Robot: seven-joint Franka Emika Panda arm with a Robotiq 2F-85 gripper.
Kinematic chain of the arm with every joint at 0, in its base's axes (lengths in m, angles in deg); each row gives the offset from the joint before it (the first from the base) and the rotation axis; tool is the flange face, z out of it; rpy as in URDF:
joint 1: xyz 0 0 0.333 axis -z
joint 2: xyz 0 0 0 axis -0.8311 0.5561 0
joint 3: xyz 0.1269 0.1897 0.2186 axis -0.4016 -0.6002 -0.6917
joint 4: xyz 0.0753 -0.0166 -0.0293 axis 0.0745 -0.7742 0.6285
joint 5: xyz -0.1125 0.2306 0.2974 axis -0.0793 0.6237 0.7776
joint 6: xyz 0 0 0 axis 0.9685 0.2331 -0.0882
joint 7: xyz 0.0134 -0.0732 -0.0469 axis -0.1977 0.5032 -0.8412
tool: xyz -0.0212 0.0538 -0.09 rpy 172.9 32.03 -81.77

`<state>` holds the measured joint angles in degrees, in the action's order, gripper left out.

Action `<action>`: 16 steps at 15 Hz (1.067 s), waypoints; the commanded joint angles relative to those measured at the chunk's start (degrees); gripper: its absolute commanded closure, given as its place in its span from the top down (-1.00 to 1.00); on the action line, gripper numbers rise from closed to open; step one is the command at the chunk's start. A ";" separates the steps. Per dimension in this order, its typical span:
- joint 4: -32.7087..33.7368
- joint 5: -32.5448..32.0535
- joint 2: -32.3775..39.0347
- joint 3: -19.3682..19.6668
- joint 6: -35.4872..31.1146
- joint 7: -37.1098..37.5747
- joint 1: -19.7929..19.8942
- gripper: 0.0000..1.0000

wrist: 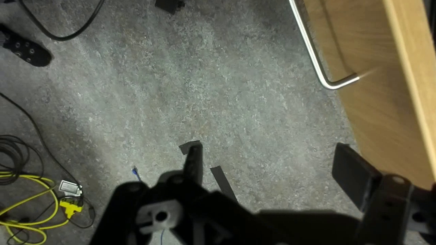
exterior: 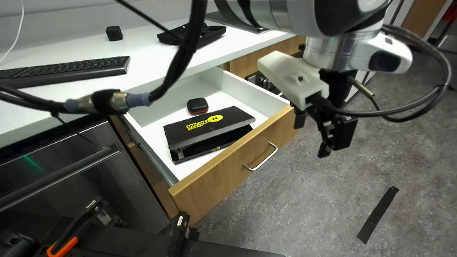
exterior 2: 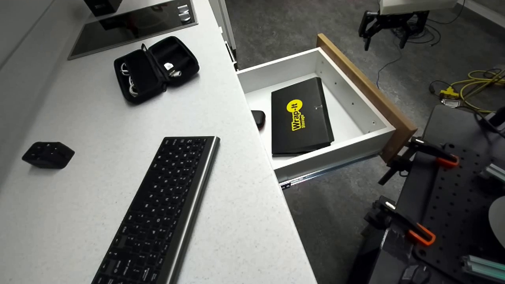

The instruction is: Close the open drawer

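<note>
The drawer [exterior: 214,184] has an oak-coloured front and white inner walls, and it stands pulled out from under the white counter. It also shows in an exterior view [exterior 2: 365,85] and at the right of the wrist view [wrist: 385,112]. Its silver bar handle [exterior: 265,159] is on the front and also shows in the wrist view [wrist: 315,61]. My gripper [exterior: 311,135] is open and empty, in front of the drawer near one end of its front, apart from it. It also shows in an exterior view [exterior 2: 384,42] and the wrist view [wrist: 269,153].
A black Wrap-It box [exterior: 210,130] and a small black case [exterior: 197,105] lie in the drawer. A black clamped stand [exterior 2: 446,185] is close to one front corner of the drawer. A keyboard [exterior 2: 161,209] and an open case [exterior 2: 158,69] lie on the counter [exterior 2: 236,221].
</note>
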<state>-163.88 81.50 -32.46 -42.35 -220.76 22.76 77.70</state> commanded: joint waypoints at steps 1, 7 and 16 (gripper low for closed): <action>8.07 1.84 11.79 1.81 -1.64 4.77 -3.03 1.00; 20.06 6.49 24.39 0.14 5.72 5.46 -4.99 1.00; 29.99 12.61 26.91 -9.12 22.88 0.30 -6.46 1.00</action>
<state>-139.03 90.64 -7.64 -49.13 -203.50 24.86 72.70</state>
